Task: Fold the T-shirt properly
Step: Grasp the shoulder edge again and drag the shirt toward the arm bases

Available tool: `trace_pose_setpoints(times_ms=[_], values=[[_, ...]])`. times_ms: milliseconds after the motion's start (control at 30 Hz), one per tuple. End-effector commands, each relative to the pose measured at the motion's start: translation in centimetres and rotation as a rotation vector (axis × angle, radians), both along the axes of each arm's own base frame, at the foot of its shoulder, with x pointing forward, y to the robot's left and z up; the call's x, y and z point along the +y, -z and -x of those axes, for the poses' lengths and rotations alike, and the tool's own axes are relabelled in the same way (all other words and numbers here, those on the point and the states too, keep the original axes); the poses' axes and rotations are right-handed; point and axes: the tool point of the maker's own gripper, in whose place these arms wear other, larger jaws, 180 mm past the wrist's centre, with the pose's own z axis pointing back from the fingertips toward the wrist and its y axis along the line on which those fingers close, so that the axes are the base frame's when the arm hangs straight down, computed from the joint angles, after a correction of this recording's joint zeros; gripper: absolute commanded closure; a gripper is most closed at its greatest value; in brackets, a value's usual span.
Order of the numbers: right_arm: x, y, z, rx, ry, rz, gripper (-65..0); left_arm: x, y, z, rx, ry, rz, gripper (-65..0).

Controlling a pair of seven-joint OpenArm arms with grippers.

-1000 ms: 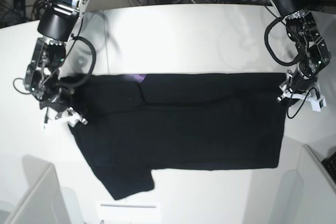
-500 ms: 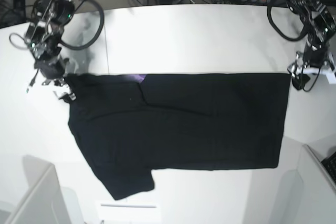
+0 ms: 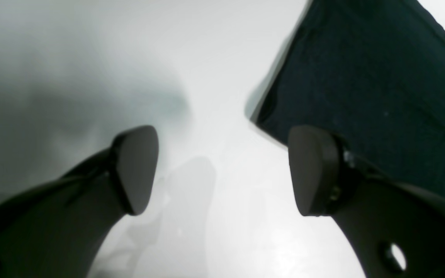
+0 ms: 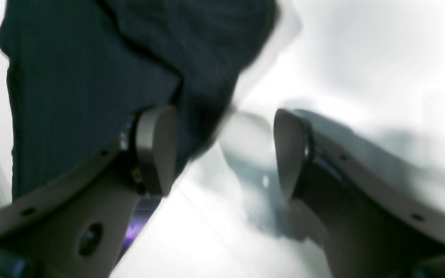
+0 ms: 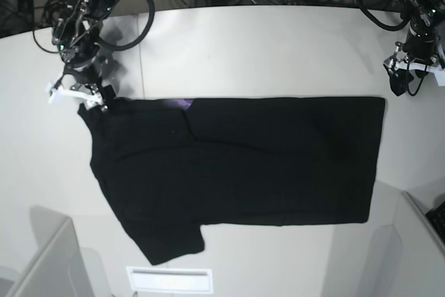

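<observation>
The black T-shirt (image 5: 236, 172) lies flat across the white desk (image 5: 250, 53), one long side folded over, a sleeve poking out at the bottom. The left end effector (image 3: 222, 170) is spread wide, empty, just off the hem corner. The right end effector (image 4: 224, 150) gapes too, gripping nothing, beside the shoulder. Between folds, I'd say — next comes a regrasp at fresh edges

surface: white table (image 5: 243, 46) | on it: black T-shirt (image 5: 236, 165), spread flat, one sleeve out
</observation>
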Motion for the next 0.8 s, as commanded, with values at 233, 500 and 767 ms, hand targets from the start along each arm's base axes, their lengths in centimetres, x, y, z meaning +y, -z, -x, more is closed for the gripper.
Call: trace_pose_setpoints(times_ms=[233,500,767], values=[[-1.9,0.9,-2.4,-0.008,0.023,0.021,-37.4,0.4,1.5,0.0,0.006,-0.016,0.042,-51.0],[-1.6,1.4,-2.2,0.005,0.015,0.014,-37.1,0.2,2.4,-2.5,-0.032,-0.038,0.108,-51.0],[-1.5,1.3,-2.2,0.002,0.013,0.009,-36.9,-0.6,4.3,-5.6,-0.053,-0.054,0.216,-50.8]])
